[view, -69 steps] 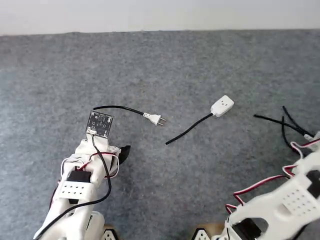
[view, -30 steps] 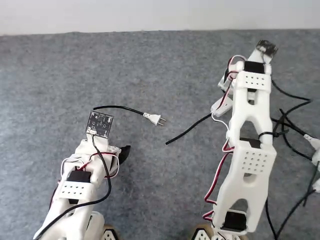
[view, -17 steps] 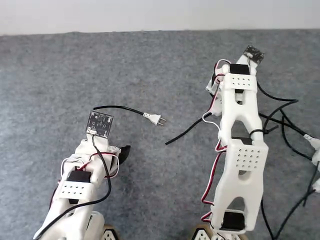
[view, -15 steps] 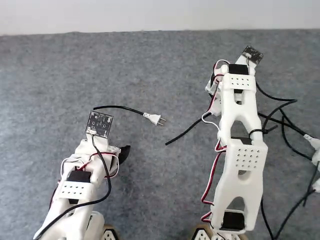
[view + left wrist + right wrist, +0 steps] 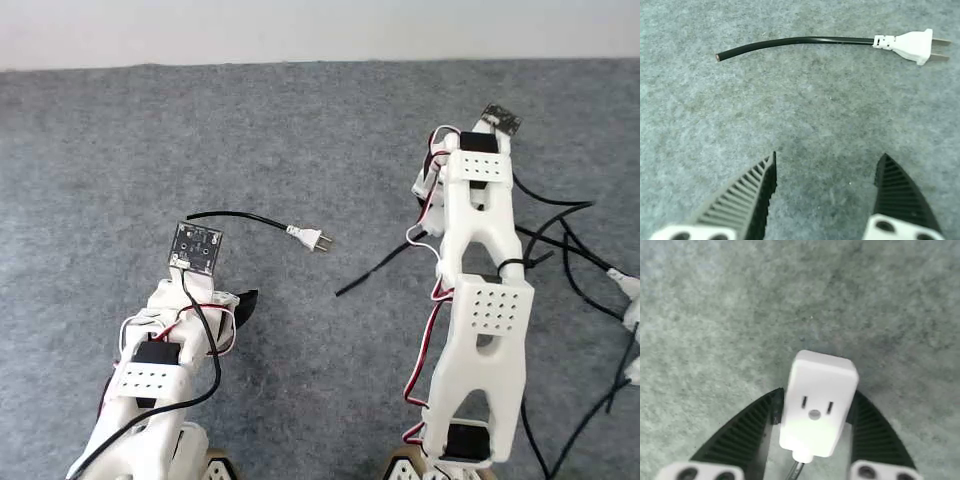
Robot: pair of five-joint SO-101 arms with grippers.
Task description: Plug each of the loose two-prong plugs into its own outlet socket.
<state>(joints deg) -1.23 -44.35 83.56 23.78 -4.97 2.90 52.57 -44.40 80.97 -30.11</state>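
Observation:
A white two-prong plug (image 5: 309, 238) on a short black cord (image 5: 235, 215) lies on the grey carpet mid-table. My left gripper (image 5: 829, 159) hovers open a little short of that plug (image 5: 910, 45), with bare carpet between its fingers. My right arm (image 5: 478, 190) stretches out over the white outlet socket (image 5: 818, 405) and hides it in the high view. Just the socket's black cord (image 5: 375, 268) sticks out from under the arm. My right gripper (image 5: 816, 394) is closing on the socket, one finger at each side, with the slots facing the camera.
Black cables (image 5: 575, 250) loop over the carpet at the right, beside the right arm. Small white pieces (image 5: 630, 290) sit at the right edge. A pale wall (image 5: 320, 30) borders the carpet at the back. Open carpet (image 5: 320, 130) lies between and beyond the arms.
The right arm swung in from the lower right and came down over the socket. In the last half second the socket's cord shifted slightly. The left arm stayed still.

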